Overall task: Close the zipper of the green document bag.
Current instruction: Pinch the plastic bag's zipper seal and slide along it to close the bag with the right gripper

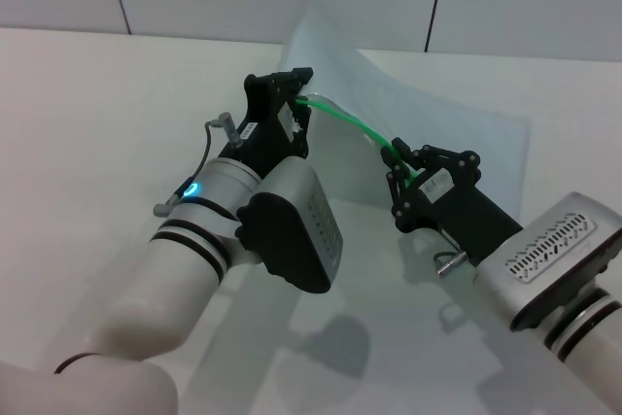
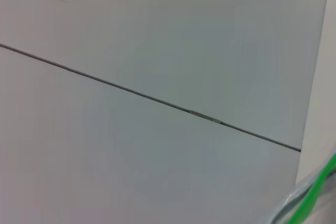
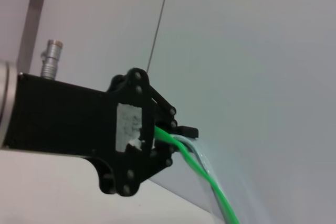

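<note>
Above the white table, both grippers' jaws grip the raised bag's zipper.

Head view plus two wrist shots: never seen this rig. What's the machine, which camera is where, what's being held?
It is a two-armed robot, and each arm ends in a black tool for grasping. The wide picture comes from a camera on its head, looking down at a white table. The other two come from cameras on each wrist.

In the head view, the left tool and the right tool both grip the zipper, a thin bright green strip along one edge of the document bag, a large translucent pouch. That edge is lifted off the table between them.

The right wrist view looks across at the left tool clamped on the zipper. The left wrist view shows mostly wall, with the zipper in one corner.
</note>
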